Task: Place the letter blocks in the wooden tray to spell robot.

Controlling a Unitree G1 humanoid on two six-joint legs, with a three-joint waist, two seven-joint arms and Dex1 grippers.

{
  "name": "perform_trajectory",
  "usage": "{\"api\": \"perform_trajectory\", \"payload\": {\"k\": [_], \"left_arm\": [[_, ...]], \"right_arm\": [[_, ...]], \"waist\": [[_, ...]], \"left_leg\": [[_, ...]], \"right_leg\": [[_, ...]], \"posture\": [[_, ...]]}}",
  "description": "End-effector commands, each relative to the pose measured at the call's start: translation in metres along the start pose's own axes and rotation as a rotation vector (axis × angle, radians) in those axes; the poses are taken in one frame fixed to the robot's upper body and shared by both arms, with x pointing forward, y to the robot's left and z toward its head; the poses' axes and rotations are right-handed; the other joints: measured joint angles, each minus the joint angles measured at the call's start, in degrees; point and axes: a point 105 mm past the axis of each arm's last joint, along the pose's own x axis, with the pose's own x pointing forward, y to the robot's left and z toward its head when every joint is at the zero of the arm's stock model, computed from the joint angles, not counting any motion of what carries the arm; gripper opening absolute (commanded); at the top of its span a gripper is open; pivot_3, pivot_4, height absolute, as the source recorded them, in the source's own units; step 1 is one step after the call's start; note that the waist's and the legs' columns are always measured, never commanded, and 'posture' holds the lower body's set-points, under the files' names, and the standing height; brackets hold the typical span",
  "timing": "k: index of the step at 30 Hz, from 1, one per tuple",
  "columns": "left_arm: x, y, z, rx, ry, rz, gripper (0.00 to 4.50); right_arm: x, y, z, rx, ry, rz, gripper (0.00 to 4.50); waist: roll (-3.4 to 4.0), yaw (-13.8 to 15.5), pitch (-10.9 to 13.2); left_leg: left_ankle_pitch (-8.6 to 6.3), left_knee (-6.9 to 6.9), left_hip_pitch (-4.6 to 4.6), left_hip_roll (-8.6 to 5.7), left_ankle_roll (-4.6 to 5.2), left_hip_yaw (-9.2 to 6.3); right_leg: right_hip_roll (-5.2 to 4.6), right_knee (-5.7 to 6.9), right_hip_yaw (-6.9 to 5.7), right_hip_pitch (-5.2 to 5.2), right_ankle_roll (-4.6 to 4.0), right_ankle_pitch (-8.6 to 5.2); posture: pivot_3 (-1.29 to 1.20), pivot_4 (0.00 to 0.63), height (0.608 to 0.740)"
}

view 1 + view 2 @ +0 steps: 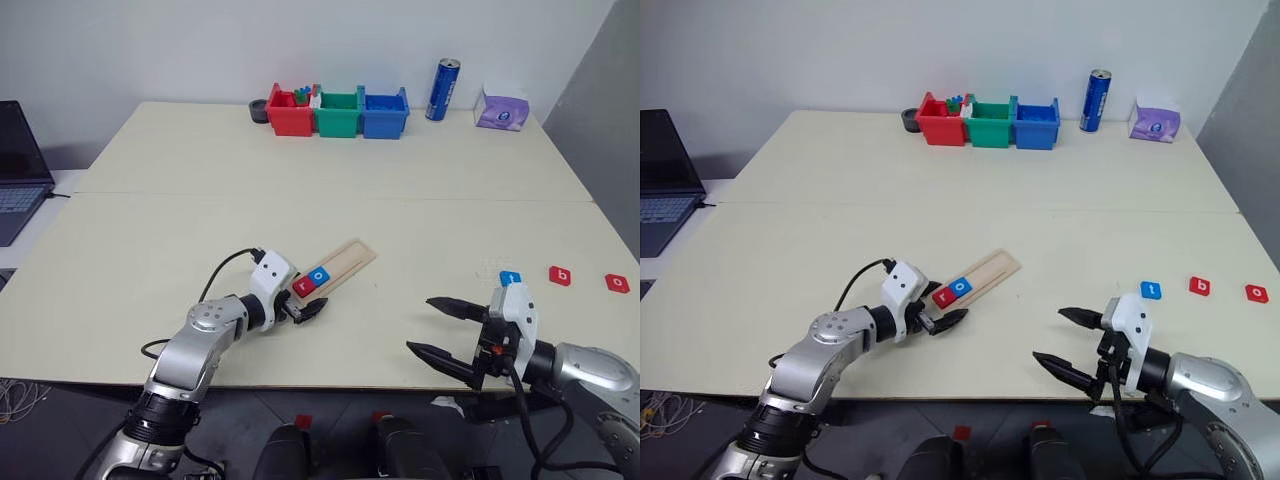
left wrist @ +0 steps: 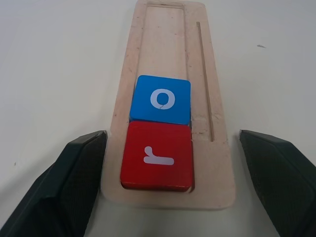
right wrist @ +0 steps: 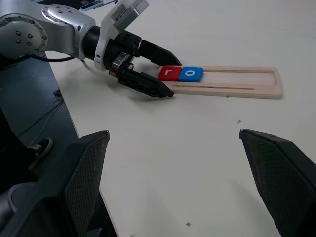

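The wooden tray [image 1: 352, 257] lies slantwise near the table's middle. At its near end sit a red "r" block [image 2: 157, 157] and a blue "o" block [image 2: 161, 99], side by side in the recess. My left gripper [image 1: 307, 309] is open, its fingers [image 2: 74, 173] standing either side of the tray's near end without touching the blocks. Three loose letter blocks lie at the right: blue "t" [image 1: 511, 277], red "b" [image 1: 560, 275] and red "o" [image 1: 617, 283]. My right gripper [image 1: 432, 328] hangs open and empty near the front edge, left of the "t".
Red [image 1: 290, 113], green [image 1: 338, 114] and blue [image 1: 384, 114] bins stand in a row at the back, with a blue can [image 1: 442, 90] and a purple tissue pack [image 1: 502, 108] to their right. A laptop [image 1: 18, 170] sits off the table's left side.
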Motion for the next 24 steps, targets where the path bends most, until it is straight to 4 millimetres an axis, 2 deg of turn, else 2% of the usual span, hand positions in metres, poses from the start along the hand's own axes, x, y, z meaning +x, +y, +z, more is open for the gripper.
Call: {"api": "perform_trajectory", "payload": {"k": [1,11,12,15,24], "left_arm": [[0.005,-0.003,-0.007,0.01,0.048,-0.044,4.5],[0.01,-0.009,-0.018,-0.019,0.132,-0.044,4.5],[0.01,-0.01,-0.019,-0.022,0.137,-0.043,4.12],[0.009,-0.011,-0.021,-0.029,0.15,-0.038,3.39],[0.005,-0.009,-0.02,-0.026,0.14,-0.041,3.38]], "right_arm": [[0.002,0.009,0.008,-0.013,-0.027,0.026,4.47],[0.003,0.011,0.009,0.003,-0.027,0.032,4.47],[0.003,0.011,0.009,0.004,-0.028,0.034,4.5],[0.004,0.012,0.009,0.006,-0.028,0.039,4.5],[0.006,0.011,0.011,-0.006,-0.029,0.042,4.5]], "waist": [[0.0,0.1,0.0],[0.03,0.1,-0.1],[0.03,0.1,-0.1],[0.03,0.0,-0.1],[0.01,0.0,-0.1]], "left_leg": [[0.0,0.01,0.0,0.0,0.0,0.0],[0.0,0.02,0.03,0.01,0.0,-0.01],[0.0,0.01,0.04,0.01,0.0,-0.01],[0.0,0.0,0.06,0.01,0.0,0.0],[0.0,-0.01,0.07,0.01,0.0,0.0]], "right_leg": [[0.0,0.0,-0.02,0.01,0.01,0.0],[-0.01,0.01,-0.05,0.04,0.02,0.01],[-0.01,0.01,-0.05,0.05,0.02,0.01],[0.0,0.01,-0.05,0.05,0.02,0.01],[0.0,0.0,-0.05,0.04,0.02,0.01]], "posture": [[0.0,0.15,0.74],[0.0,0.15,0.74],[0.0,0.15,0.74],[0.0,0.15,0.74],[0.0,0.15,0.74]]}}
